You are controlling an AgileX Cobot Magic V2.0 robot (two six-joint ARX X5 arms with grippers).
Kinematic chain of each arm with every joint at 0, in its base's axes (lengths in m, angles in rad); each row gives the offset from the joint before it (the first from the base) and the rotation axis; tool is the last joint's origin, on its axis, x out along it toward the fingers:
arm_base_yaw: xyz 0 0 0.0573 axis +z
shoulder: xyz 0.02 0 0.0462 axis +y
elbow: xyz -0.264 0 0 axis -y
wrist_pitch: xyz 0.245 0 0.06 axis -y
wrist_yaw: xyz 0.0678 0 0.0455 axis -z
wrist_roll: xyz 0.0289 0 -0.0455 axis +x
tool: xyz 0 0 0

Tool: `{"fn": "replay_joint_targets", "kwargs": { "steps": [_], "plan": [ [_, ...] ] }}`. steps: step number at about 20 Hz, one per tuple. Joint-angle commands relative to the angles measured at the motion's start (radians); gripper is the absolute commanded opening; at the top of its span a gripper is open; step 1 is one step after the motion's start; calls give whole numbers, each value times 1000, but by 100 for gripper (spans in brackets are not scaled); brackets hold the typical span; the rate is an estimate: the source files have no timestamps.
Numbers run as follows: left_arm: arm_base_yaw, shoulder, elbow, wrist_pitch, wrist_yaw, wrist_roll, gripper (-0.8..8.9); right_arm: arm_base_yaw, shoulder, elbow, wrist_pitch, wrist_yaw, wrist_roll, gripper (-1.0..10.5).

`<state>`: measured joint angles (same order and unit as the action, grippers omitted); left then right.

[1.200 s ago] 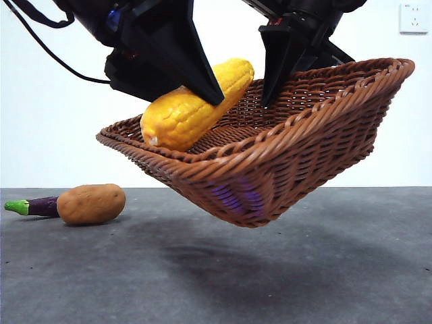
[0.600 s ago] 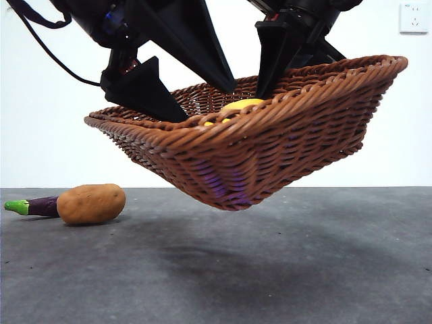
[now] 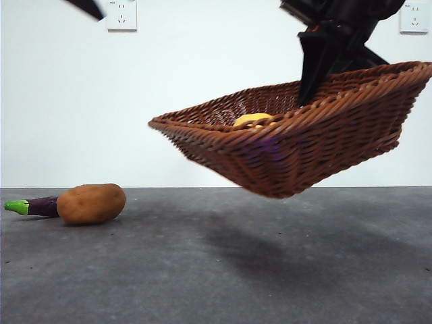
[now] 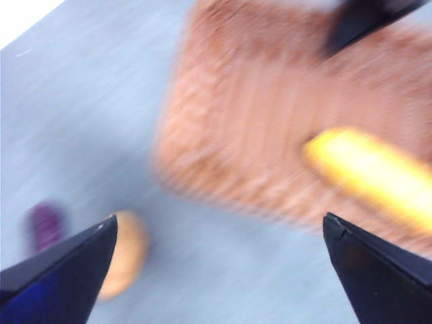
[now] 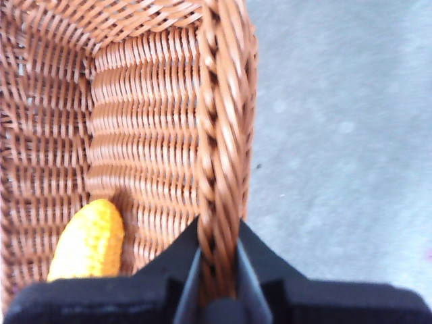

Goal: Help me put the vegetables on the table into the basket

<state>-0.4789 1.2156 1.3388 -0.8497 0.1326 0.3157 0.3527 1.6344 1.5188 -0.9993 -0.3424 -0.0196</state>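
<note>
The basket [image 3: 297, 145] was held tilted in the air above the surface [image 3: 216, 263], its braided rim pinched by the right gripper [image 5: 217, 270]. Only the yellow vegetable [image 5: 88, 241] lay inside. The potato [image 3: 91, 203] and eggplant [image 3: 34, 206] remained on the surface, close together. The left gripper [image 4: 216, 270], inside the basket half a second earlier, was withdrawn, its jaws spread. The eggplant was shown only by the front and left wrist views.

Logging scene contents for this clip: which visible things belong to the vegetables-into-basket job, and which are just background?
Job: basket held aloft by right gripper; corn cob inside; potato, eggplant on table; left gripper open.
Background: wall sockets.
</note>
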Motion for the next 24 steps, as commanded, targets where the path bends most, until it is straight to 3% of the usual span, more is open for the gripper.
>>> {"fn": "replay_joint_targets", "kwargs": {
  "steps": [1,5,9,15,24],
  "plan": [
    [100,32,-3,7,3,144,511,-29,-60,-3,7,-37,-19,-12],
    [225,174,-3,65,32,270,511,-72,-136,-3,-1,-86,-34,-12],
    [266,364,-3,152,105,283,511,-73,-168,-3,-4,-90,-35,-12],
    [288,567,-3,253,107,340,511,-73,-169,-3,-35,-90,-65,-12],
    [335,662,-2,323,162,344,503,-73,-169,-3,-11,-90,-90,-12]
  ]
}}
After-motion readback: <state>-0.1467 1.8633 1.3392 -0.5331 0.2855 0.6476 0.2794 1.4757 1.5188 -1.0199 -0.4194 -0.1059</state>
